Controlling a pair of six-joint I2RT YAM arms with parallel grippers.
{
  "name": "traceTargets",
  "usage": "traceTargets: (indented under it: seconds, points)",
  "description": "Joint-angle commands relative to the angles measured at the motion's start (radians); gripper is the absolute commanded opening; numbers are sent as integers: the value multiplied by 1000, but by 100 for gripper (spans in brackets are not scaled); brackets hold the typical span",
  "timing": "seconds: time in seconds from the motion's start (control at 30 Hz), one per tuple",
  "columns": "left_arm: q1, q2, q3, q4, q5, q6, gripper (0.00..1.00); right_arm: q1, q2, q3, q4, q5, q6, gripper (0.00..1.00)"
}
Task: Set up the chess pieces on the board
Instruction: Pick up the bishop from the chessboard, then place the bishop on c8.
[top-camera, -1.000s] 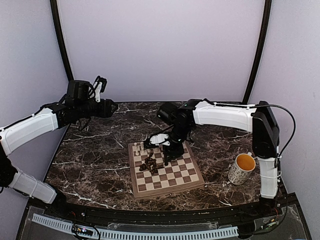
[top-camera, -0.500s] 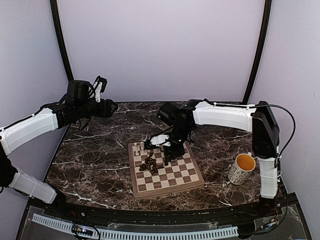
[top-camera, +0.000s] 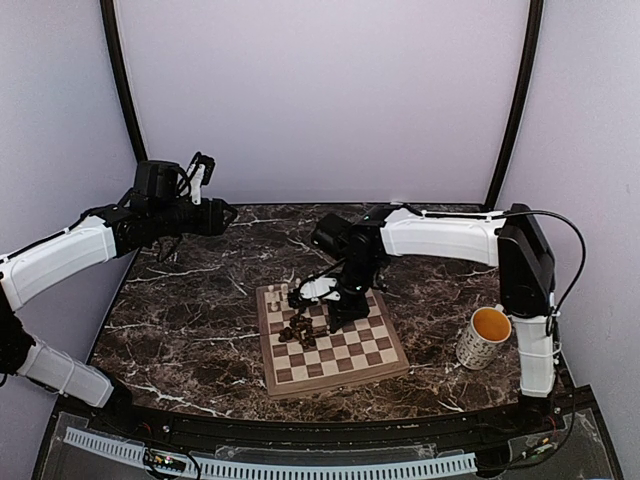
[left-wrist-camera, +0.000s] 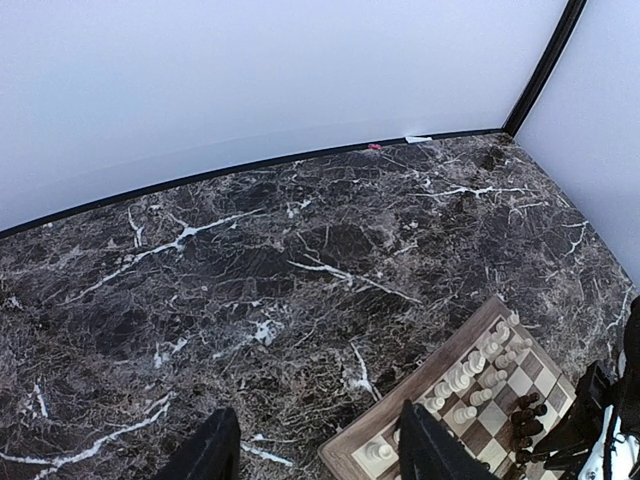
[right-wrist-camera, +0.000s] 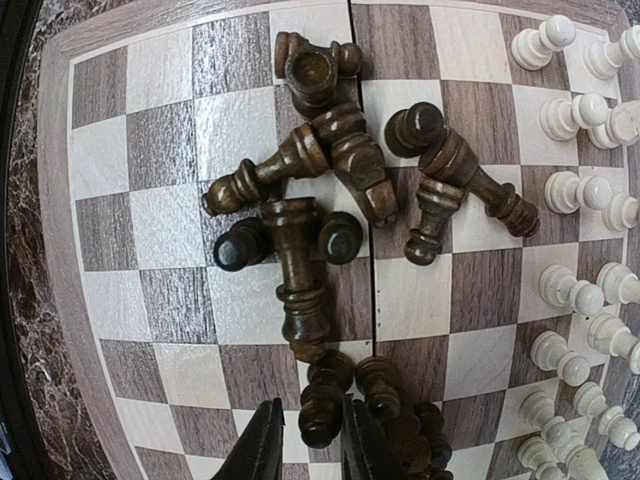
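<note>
Two pincers: left pincer (left-wrist-camera: 318, 455) hangs open near the bench's (left-wrist-camera: 250, 260) far edge. Right pincer (right-wrist-camera: 311, 410) straddles a dark chess piece (right-wrist-camera: 325, 380) at the board's (right-wrist-camera: 150, 70) middle; we cannot tell whether it grips.

The board (top-camera: 352, 357) — square, wooden, with light and dark brown checks inside a plain border — lies flat on the dark marbled surface (top-camera: 180, 320), turned slightly askew. The pale cream pieces (right-wrist-camera: 566, 290) stand upright in two rough rows along one edge. The dark brown pieces (right-wrist-camera: 300, 215) lie in a loose heap near the middle — most on their sides, several touching or crossing, a few apparently upright.
</note>
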Motion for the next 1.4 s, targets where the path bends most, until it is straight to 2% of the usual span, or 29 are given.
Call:
traceTargets:
  seconds: [0.0,0.23,0.43,0.57,0.83,0.97,1.37]
  points:
    - [9,-2,-7,3,15,13,56,12,19,3,-2,-12,3,18]
    - [9,-5,-6,1,14,16,56,14,-22,-6,-11,-7,9,10]
    - [10,-6,-4,0,11,20,56,14,-150,-82,-29,-17,20,8]
    - [17,-8,-4,-2,7,24,56,14,-245,-174,-32,-36,38,8]
    - [38,-9,-2,0,24,15,56,13,-430,-477,43,-13,45,7]
    - [47,-2,-1,-1,22,15,56,14,-441,-501,78,-19,42,7]
    - [72,13,-1,0,29,15,56,52,-340,-407,124,-20,84,7]
